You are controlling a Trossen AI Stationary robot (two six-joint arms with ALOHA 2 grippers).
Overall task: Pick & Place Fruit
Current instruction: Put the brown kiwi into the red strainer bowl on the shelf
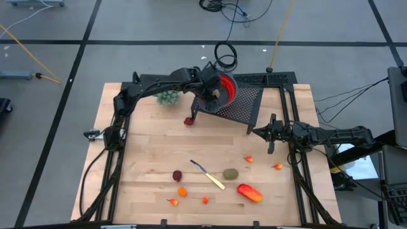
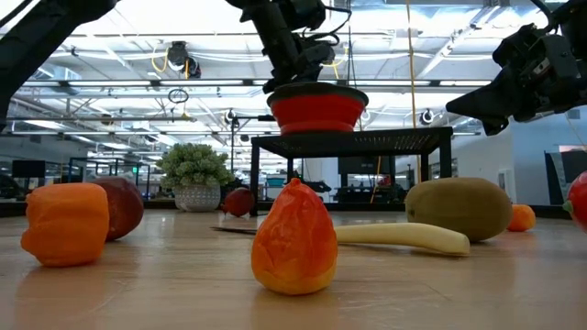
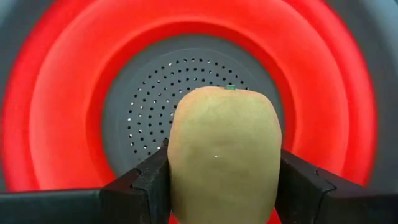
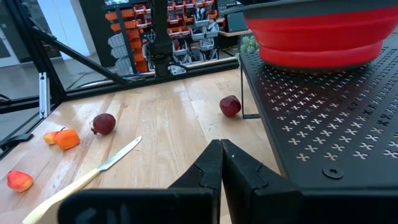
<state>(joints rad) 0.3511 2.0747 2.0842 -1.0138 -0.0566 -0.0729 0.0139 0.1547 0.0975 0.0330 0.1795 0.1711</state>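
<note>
Both left fingers (image 3: 155, 186) clamp a tan fruit (image 3: 224, 155) over the red bowl (image 3: 62, 93); right fingers (image 4: 221, 168) together.

Red bowl (image 3: 56, 93) with grey perforated centre; tan-brown fruit (image 3: 224, 155); black claw (image 3: 224, 186).
</note>
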